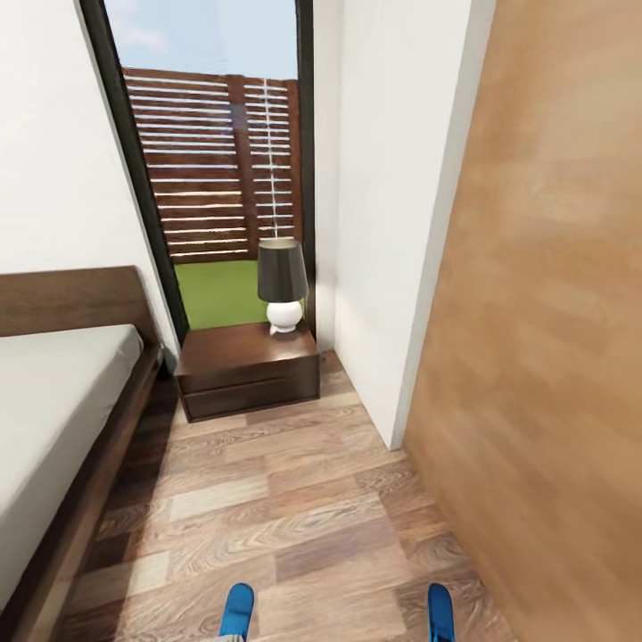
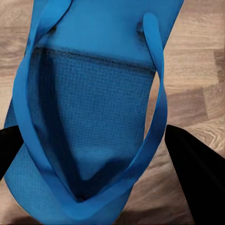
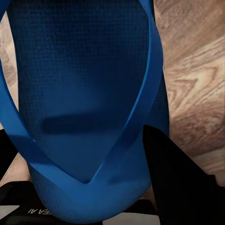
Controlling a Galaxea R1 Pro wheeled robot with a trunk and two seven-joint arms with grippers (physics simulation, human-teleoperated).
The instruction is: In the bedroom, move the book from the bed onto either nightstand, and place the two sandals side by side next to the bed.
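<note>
The left hand (image 2: pixel 93 154) has its dark fingers either side of a blue sandal (image 2: pixel 89 112), apparently pinching it across the sole near the thong. The right hand (image 3: pixel 89 178) likewise closes on the other sandal (image 3: pixel 84 93), with a strip of mirrored letters under it, too cropped to read. Both flip-flops look light, thin and bendy, likely foam, so a grip across the sole near the strap should keep them from drooping. In the head view their blue tips (image 1: pixel 237 610) (image 1: pixel 440 612) hang above the plank floor (image 1: pixel 294 499), beside the bed (image 1: pixel 53 419), with the nightstand (image 1: pixel 248 370) and a lamp (image 1: pixel 283 285) ahead.
</note>
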